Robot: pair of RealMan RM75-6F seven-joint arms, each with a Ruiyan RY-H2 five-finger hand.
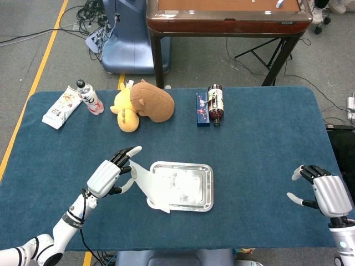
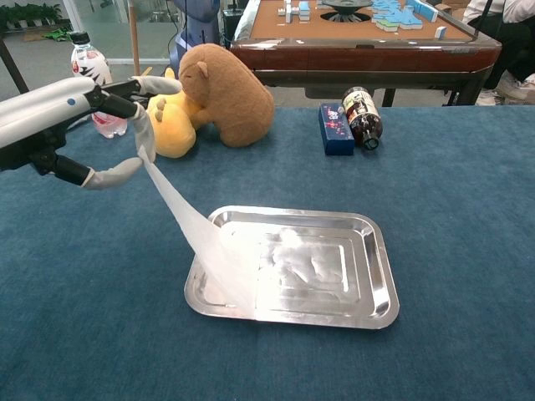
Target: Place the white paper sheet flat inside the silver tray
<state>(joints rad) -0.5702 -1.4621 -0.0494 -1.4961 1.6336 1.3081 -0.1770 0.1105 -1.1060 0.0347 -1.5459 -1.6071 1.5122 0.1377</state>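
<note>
Paper sheet (image 2: 196, 238) slants from the left robot hand (image 1: 111, 174), which pinches its upper corner, so the lower edge drapes into the tray (image 2: 380, 276); right robot hand (image 1: 324, 191) idles open.

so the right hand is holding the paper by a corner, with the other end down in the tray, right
Not quite: the left hand holds the paper by a corner, as the chest view shows. The other end does lie in the tray.
</note>
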